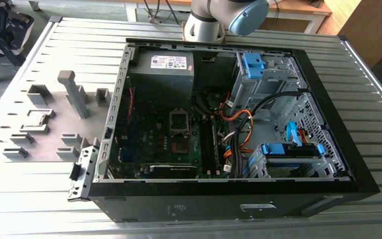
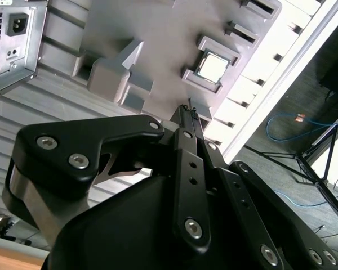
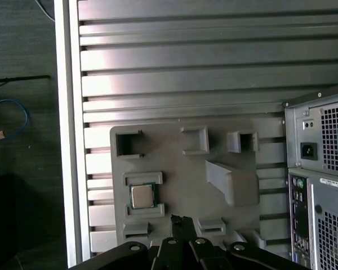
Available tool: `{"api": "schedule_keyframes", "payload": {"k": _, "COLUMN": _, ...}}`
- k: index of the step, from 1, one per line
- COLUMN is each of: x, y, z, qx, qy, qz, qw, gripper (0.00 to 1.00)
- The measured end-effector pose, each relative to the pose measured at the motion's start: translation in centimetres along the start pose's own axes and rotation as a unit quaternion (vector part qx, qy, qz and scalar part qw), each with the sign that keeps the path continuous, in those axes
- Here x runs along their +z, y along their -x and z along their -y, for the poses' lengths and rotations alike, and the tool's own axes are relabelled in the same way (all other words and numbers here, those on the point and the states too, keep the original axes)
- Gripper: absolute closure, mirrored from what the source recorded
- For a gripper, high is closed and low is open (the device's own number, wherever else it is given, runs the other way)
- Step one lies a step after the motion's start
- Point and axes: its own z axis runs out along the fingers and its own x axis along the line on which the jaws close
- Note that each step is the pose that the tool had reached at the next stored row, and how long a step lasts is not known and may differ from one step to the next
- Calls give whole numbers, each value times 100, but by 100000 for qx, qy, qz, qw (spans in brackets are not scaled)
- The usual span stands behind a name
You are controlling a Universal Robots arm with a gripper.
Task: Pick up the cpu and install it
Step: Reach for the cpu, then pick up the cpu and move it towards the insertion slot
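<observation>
The pincer, closed on nothing, hangs near the cpu in its holder, at nine o'clock from the case in the exterior view.

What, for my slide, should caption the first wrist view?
Foreground gripper; cpu resting in grey holder beside the case.

the exterior view's top edge cuts off the arm; the cpu there looks too small to tell.
</observation>
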Motion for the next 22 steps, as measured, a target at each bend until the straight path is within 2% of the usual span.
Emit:
{"api": "schedule_keyframes", "payload": {"k": 4, "x": 46, "y": -1, "z": 1, "qx": 3, "qy": -4, "qz": -4, "qw": 100000, "gripper": 89}}
{"api": "schedule_keyframes", "payload": {"k": 18, "x": 54, "y": -2, "z": 1, "qx": -123, "qy": -2, "qz": -5, "qw": 100000, "gripper": 89}}
{"api": "schedule_keyframes", "payload": {"k": 22, "x": 83, "y": -29, "z": 4, "qx": -173, "qy": 3, "qz": 2, "qw": 100000, "gripper": 89}}
